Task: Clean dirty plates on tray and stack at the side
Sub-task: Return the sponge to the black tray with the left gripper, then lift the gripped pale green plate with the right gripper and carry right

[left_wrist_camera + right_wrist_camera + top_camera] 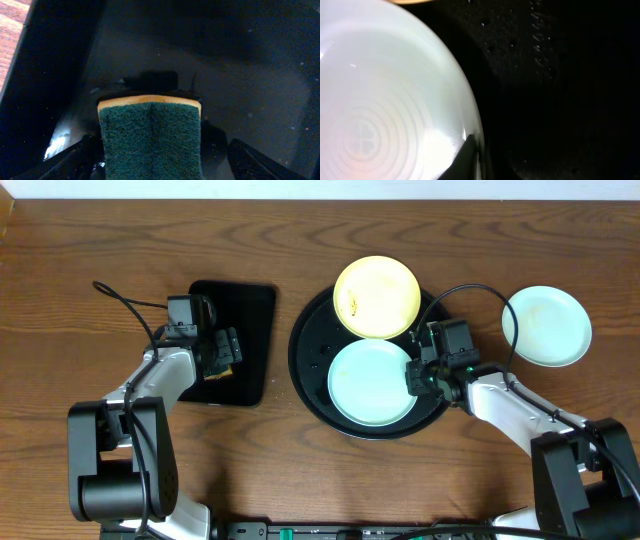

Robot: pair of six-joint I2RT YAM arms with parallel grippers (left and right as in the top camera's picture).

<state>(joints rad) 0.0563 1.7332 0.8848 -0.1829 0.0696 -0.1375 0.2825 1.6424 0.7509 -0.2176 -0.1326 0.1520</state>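
Observation:
The round black tray (305, 370) holds a pale yellow plate (376, 297) with small brown smears at its far side and a mint-green plate (368, 383) at its near side. A second mint-green plate (546, 326) lies on the table to the right. My right gripper (420, 376) is shut on the right rim of the mint-green plate in the tray; in the right wrist view one finger (468, 157) lies on that rim (395, 100). My left gripper (222, 352) is open around a green-and-yellow sponge (150, 137), with a gap at its right finger.
The sponge lies in a smaller rectangular black tray (250, 310) left of the round tray. Cables run from both arms over the table. The wooden table (100, 240) runs beyond the trays on every side.

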